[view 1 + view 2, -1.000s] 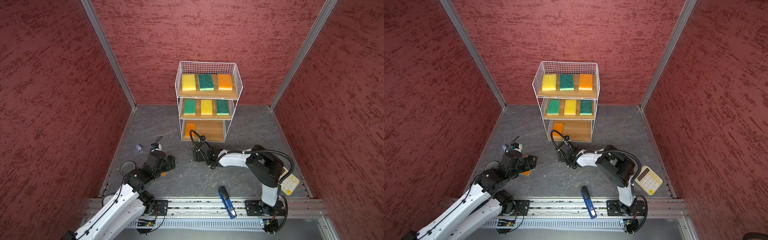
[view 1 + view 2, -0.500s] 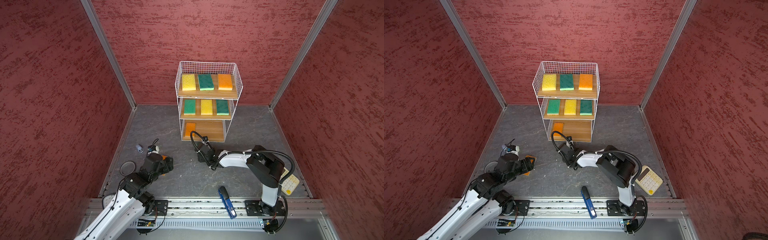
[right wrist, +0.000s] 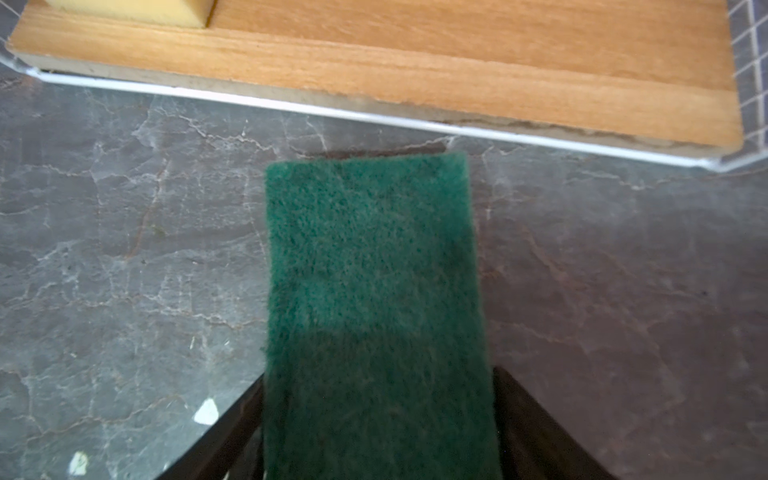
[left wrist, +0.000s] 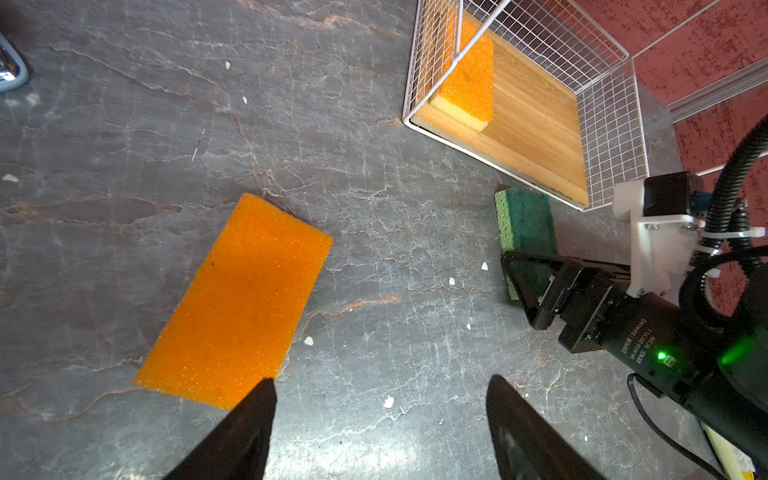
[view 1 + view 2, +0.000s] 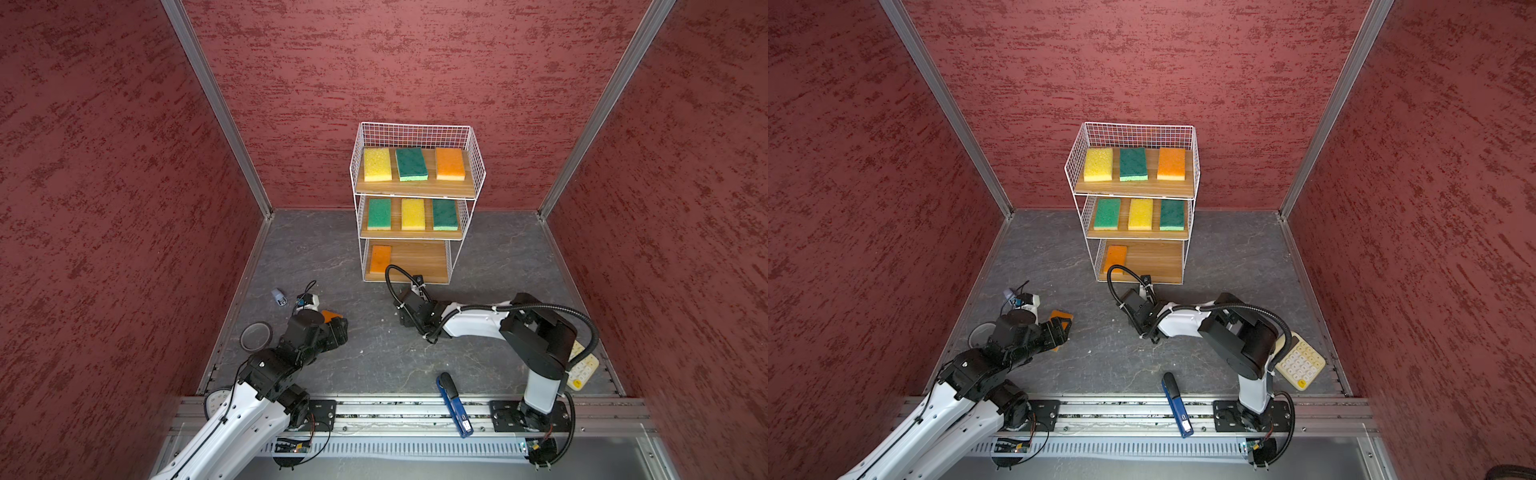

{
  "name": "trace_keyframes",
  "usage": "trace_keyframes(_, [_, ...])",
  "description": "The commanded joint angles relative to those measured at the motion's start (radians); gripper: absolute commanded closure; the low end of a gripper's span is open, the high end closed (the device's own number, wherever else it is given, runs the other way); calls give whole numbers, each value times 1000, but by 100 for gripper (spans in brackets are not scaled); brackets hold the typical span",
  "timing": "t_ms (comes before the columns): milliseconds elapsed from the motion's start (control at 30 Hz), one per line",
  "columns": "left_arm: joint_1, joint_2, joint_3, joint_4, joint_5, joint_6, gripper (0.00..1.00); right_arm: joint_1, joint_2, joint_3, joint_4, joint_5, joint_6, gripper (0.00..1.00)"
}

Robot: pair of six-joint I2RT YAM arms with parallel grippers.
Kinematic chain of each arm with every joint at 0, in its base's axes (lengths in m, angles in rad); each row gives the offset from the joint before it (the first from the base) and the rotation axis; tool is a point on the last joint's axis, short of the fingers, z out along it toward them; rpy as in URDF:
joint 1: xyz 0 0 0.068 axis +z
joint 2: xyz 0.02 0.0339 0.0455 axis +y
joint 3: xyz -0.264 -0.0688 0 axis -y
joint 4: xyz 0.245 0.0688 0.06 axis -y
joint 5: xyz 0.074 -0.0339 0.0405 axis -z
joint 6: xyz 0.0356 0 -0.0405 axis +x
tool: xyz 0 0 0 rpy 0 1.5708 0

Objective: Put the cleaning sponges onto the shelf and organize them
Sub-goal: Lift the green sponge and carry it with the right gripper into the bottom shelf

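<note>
Left hand (image 4: 380, 379): fingers apart, beside orange sponge (image 4: 237, 303) on open bench (image 4: 374, 187). Right hand (image 3: 379, 376) straddles green sponge (image 3: 374, 270) near shelf (image 3: 415, 62) edge; clamping cannot be told.

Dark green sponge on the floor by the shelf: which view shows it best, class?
The right wrist view: the dark green sponge fills the middle, flanked by the right end effector. The left wrist view shows it smaller, with its light edge. In both top views the right arm hides it.

Shelf (image 5: 415, 189) at back, 7 sponges (image 5: 412, 214) on its boards, left sponge (image 4: 237, 303) on floor (image 5: 374, 361), middle sponge (image 3: 374, 291) seemingly just before shelf.
</note>
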Motion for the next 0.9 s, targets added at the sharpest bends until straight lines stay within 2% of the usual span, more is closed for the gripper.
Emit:
trace_keyframes(0, [1, -3, -4, 7, 21, -5, 20, 5, -8, -61, -83, -82, 51, 18])
trace_keyframes(133, [1, -12, -5, -5, 23, -15, 20, 12, -20, -73, -89, -126, 1, 16])
trace_keyframes(467, [1, -44, 4, -30, 21, -50, 20, 23, -26, -51, -149, -140, -37, 13])
trace_keyframes(867, [2, -12, 9, -26, 24, -57, 20, 24, 4, -35, -129, -90, 5, 28])
